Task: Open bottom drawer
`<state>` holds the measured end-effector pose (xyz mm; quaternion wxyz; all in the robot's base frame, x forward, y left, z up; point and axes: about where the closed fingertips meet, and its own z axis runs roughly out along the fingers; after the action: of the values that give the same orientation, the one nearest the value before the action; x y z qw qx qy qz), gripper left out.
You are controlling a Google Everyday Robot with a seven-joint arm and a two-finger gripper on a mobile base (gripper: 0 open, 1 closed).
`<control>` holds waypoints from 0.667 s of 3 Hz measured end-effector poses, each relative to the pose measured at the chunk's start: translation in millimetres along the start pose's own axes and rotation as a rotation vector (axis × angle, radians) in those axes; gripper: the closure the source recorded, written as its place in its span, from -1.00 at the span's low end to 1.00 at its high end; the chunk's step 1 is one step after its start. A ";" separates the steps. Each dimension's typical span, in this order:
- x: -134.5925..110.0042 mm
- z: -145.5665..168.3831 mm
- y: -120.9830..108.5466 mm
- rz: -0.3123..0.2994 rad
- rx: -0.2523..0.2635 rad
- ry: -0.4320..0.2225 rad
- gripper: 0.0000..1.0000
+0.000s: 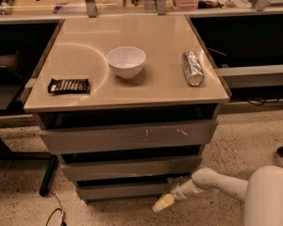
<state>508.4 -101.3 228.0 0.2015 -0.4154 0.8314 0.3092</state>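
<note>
The bottom drawer [122, 189] is the lowest of three grey handle-less drawers under the tan table top; its plain front looks flush with the drawers above. The middle drawer [129, 167] sits above it, and the widest top drawer [127, 135] has pale scratch marks. My gripper [163, 203] hangs on the white arm [212, 182] that comes in from the lower right. Its yellowish tip is just below and in front of the bottom drawer's right end, near the floor.
On the table top [155, 86] stand a white bowl [126, 61], a silver can lying on its side [192, 68] and a dark snack bar [69, 85]. Dark shelving flanks the cabinet. A black table leg [47, 175] and cable lie on the speckled floor at left.
</note>
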 end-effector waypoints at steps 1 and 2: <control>4.6 -12.4 -6.3 0.015 0.060 -0.021 -1.00; 1.5 -30.6 2.8 0.023 0.092 -0.049 -1.00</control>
<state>502.8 -121.7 250.4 0.2370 -0.3886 0.8443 0.2828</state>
